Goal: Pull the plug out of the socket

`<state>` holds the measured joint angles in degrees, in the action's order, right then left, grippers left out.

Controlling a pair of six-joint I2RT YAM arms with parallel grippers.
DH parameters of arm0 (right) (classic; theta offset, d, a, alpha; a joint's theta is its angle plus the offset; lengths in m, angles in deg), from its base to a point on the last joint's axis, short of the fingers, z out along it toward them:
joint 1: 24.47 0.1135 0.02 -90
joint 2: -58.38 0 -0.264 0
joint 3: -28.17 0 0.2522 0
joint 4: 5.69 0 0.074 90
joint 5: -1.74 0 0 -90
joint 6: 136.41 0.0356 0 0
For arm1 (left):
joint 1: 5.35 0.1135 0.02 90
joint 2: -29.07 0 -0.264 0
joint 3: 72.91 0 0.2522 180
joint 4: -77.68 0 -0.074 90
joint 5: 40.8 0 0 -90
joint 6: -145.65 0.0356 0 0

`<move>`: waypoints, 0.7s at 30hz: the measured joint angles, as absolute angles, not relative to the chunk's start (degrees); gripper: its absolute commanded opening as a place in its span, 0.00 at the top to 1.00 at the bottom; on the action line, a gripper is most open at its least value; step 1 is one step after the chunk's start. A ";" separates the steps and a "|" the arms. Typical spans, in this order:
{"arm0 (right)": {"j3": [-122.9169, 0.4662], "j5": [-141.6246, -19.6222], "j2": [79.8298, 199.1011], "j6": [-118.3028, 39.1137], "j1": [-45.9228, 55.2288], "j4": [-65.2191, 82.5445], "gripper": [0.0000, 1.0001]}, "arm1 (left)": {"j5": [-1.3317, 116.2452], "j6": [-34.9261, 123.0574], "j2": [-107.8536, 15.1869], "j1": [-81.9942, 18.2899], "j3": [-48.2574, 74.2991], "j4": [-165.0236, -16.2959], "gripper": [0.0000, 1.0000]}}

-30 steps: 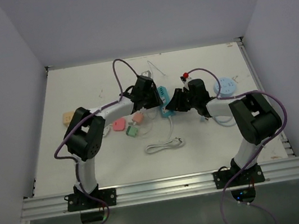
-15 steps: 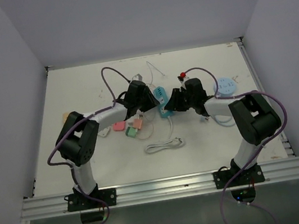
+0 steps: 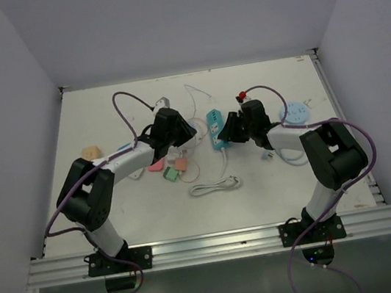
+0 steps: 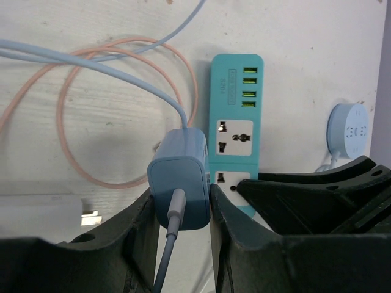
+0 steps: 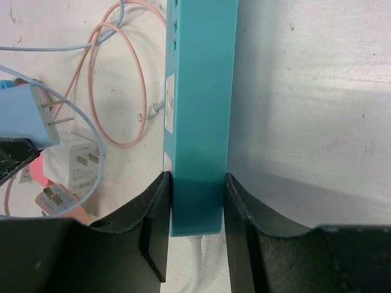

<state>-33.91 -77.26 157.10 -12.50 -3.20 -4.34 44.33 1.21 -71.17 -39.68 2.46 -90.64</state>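
The socket is a teal power strip [image 3: 215, 128] lying on the white table, also seen in the left wrist view [image 4: 237, 116]. My right gripper [image 5: 197, 180] is shut on the near end of the strip [image 5: 201, 104], one finger on the outlet face, the other on the back. The plug is a light blue charger block [image 4: 180, 177] with a grey-blue cable. My left gripper [image 4: 181, 194] is shut on it, just left of the strip. In the right wrist view the plug [image 5: 24, 116] hangs clear of the strip with its bare prongs showing.
A pink plug [image 3: 156, 165] and a green plug [image 3: 172, 171] lie under the left arm, with a looped pink cable [image 4: 122, 110]. A coiled white cable [image 3: 215, 186] is nearer the front. A round blue disc [image 3: 294, 111] lies right, a peach block [image 3: 92, 153] far left.
My left gripper has drawn back to the left with the plug, which has come out of the strip. The right gripper kept its hold on the strip, which turned slightly.
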 measured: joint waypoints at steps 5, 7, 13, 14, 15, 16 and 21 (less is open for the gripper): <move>-33.84 -77.26 157.08 -11.43 -4.00 -4.36 1.00 | 43.44 2.74 -68.97 -36.25 -1.44 -89.75 0.93; -33.47 -77.11 157.04 -10.73 -4.92 -4.73 1.00 | 43.17 3.44 -68.81 -34.89 -2.05 -89.48 0.89; -32.09 -76.58 156.56 -8.78 -7.76 -5.89 1.00 | 43.13 6.08 -68.81 -32.73 -2.31 -89.27 0.56; -32.00 -76.52 156.56 -8.56 -8.03 -6.06 0.99 | 43.28 6.65 -68.81 -32.73 -2.31 -89.27 0.53; -31.94 -76.47 156.56 -8.39 -8.20 -6.15 0.91 | 43.46 6.92 -68.81 -32.73 -2.33 -89.27 0.47; -31.87 -76.32 156.56 -8.26 -8.33 -6.22 0.86 | 43.55 7.33 -68.77 -32.73 -2.40 -89.31 0.45; -31.22 -76.39 155.90 -8.00 -8.46 -6.28 0.67 | 43.92 8.84 -66.98 -32.73 -3.16 -89.03 0.26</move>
<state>-31.22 -76.39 155.90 -8.00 -8.46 -6.28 43.92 8.84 -66.98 -32.73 -3.16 -89.03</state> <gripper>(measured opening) 0.372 0.671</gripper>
